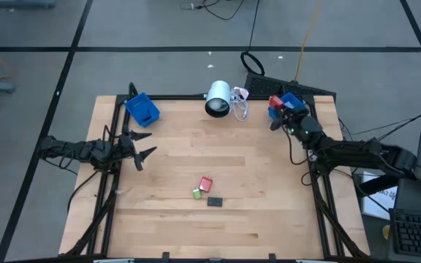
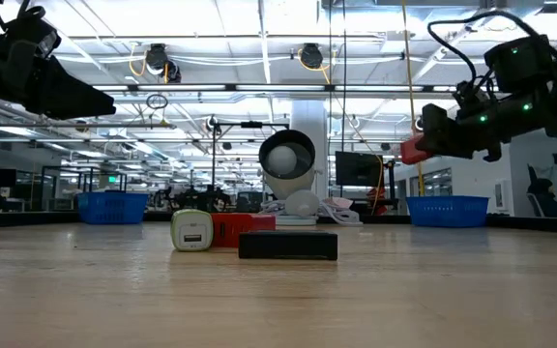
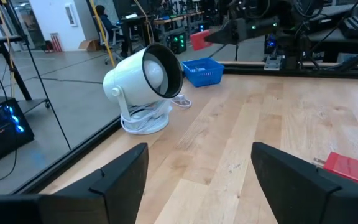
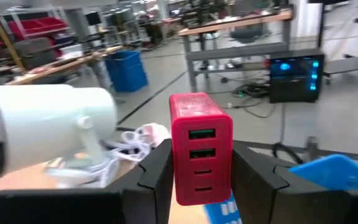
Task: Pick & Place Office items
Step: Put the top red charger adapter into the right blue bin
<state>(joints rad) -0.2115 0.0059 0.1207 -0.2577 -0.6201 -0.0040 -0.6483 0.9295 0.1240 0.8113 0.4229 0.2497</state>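
The left gripper (image 1: 142,144) is hovering with jaws released beside the left blue bin (image 1: 142,109). Three office items (image 1: 206,191) are lying mid-table, with the white lamp (image 1: 218,98) sitting at the far edge. The right gripper (image 1: 278,113) is grasping a red charger (image 4: 200,146) above the right blue bin (image 1: 291,99)

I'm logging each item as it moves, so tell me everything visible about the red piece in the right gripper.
The red charger block is a glossy plastic box with rounded edges and a column of four ports on one face. It stands upright, clamped on both sides by the right gripper, off the table above the blue bin at the far right corner.
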